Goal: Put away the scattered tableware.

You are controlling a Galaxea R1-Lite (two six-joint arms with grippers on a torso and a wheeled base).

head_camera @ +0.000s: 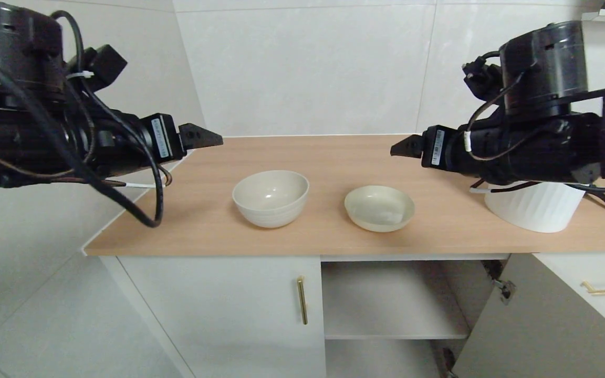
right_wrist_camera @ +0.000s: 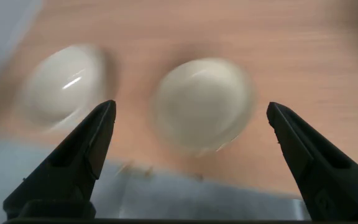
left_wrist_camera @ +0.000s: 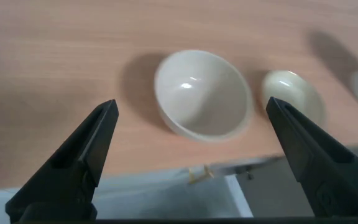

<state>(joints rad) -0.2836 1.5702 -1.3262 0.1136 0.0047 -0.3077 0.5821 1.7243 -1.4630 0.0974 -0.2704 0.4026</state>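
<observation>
A deep bowl [head_camera: 270, 198] sits on a wooden counter [head_camera: 334, 157], at nine o'clock of a shallow bowl [head_camera: 379, 208], near but apart. Both look glazed, probably hard, slippery and breakable; best pinched at the rim. Left gripper [head_camera: 202, 137] hovers at ten o'clock of them, right gripper [head_camera: 407, 146] at two o'clock, both level with jaws spread wide

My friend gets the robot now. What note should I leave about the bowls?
Left gripper: open, empty, raised over the wooden counter, facing the deep round cream bowl.
Right gripper: open, empty, raised, facing the shallow round cream bowl.
Both bowls stand upright on the counter, apart. The white cabinet below is open.
Done: nothing stored. Left: both bowls.
</observation>
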